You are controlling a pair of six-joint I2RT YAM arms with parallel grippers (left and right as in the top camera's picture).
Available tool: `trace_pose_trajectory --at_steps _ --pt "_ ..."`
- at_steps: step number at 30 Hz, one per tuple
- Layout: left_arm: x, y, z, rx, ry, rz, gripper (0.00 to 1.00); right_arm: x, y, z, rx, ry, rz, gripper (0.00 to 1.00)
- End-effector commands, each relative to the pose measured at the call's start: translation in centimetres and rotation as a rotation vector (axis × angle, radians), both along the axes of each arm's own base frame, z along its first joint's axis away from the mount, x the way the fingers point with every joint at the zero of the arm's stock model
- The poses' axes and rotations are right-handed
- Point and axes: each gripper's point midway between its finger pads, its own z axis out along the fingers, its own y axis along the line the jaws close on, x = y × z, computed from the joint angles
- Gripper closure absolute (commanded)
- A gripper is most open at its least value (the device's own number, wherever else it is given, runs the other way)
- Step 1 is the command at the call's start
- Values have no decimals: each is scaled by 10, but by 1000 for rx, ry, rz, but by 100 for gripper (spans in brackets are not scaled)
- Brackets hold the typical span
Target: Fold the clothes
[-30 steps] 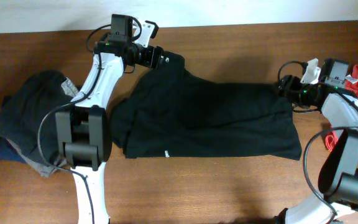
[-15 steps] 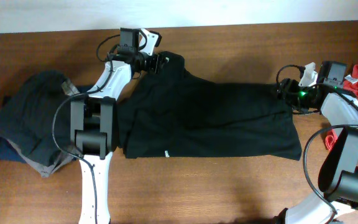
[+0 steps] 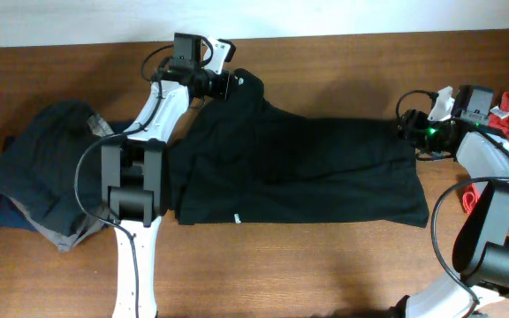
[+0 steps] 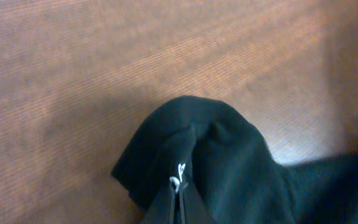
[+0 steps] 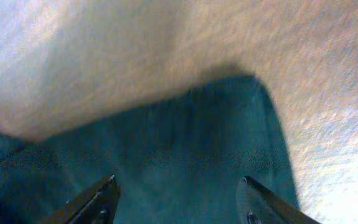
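Clenching the clothes' (image 3: 307,168) eleven-o'clock corner with left gripper (image 3: 224,85); right gripper (image 5: 178,185) gapes at three, so I'd clamp before lifting.

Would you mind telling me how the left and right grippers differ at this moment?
The left gripper is shut, pinching a bunched fold of the black garment; the right gripper stands open over flat cloth. The left is at the garment's upper left corner in the overhead view, the right at its upper right corner. Both are at the garment's far edge.
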Motion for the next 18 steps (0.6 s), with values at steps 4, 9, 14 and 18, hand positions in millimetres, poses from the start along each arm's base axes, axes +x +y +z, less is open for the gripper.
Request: trace_pose_trajectory --at_steps 4,9,14,18 --pt "-22 3 85 -33 -6 -17 100 25 -28 15 -116 -100 -64 34" --pt "-48 6 104 -18 60 -18 100 33 -30 -4 -118 -100 -64 34" --pt "-65 8 112 19 66 -68 100 43 -33 -34 -115 -99 -62 34" --pt "-75 12 106 41 117 -64 100 50 -37 -42 -123 -118 -65 34"
